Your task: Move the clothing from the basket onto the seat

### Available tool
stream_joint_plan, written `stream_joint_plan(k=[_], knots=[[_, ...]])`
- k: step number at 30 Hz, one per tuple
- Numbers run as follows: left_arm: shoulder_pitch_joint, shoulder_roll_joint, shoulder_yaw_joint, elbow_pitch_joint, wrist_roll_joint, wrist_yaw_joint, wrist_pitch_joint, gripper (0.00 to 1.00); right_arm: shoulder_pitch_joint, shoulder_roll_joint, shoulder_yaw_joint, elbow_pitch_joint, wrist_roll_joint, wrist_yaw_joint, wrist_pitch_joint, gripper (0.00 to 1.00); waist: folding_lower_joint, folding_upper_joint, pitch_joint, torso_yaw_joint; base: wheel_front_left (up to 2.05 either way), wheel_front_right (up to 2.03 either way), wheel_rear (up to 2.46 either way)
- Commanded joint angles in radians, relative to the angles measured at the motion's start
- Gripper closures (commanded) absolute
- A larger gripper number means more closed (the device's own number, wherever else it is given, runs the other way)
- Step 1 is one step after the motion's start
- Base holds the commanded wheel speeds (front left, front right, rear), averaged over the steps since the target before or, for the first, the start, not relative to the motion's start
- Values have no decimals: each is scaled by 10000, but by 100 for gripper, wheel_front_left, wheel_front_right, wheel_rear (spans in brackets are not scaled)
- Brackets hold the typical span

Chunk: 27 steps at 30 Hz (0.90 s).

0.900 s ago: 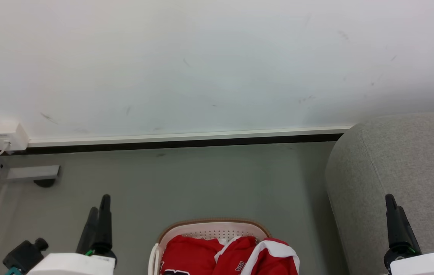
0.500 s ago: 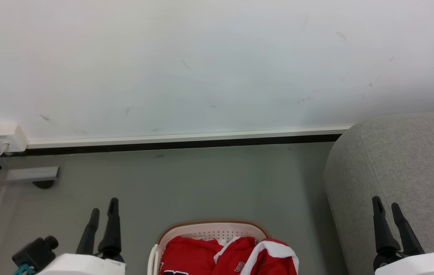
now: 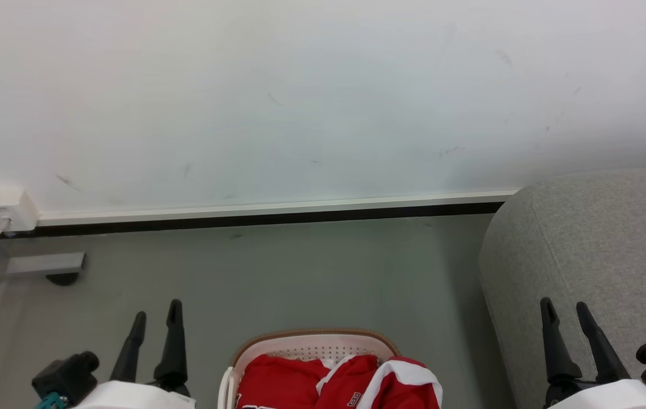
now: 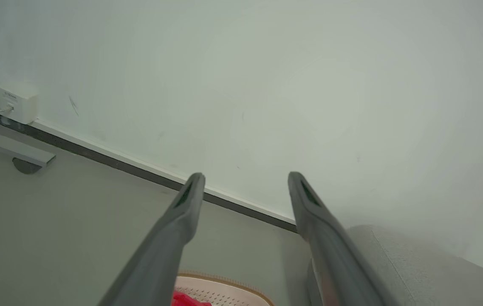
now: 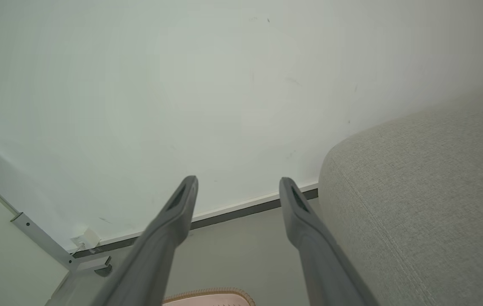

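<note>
Just two spread tools (image 3: 158, 309) (image 3: 563, 304), one basket (image 3: 314, 332), one seat (image 3: 601, 238)

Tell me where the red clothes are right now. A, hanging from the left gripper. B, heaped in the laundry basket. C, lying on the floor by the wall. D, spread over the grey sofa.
B: the red clothes lie heaped inside the basket, and the left gripper and right gripper are both open with nothing between their fingers.

scuffed white wall (image 3: 300, 96), white socket box (image 3: 7, 208), grey floor (image 3: 300, 278).
</note>
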Motion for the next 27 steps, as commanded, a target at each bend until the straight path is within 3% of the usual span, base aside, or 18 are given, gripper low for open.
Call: stream_joint_plan(k=[1,27], knots=[[9,103,-16,-51,283,-1,-80,0,-171,-20,20,-47,-311,-11,-87,0,0,-1,-9,-6,0,0,0],[12,127,-146,-208,2700,74,-691,0,-162,28,273,-124,-2641,-16,-699,0,0,-1,-45,-65,0,0,0]])
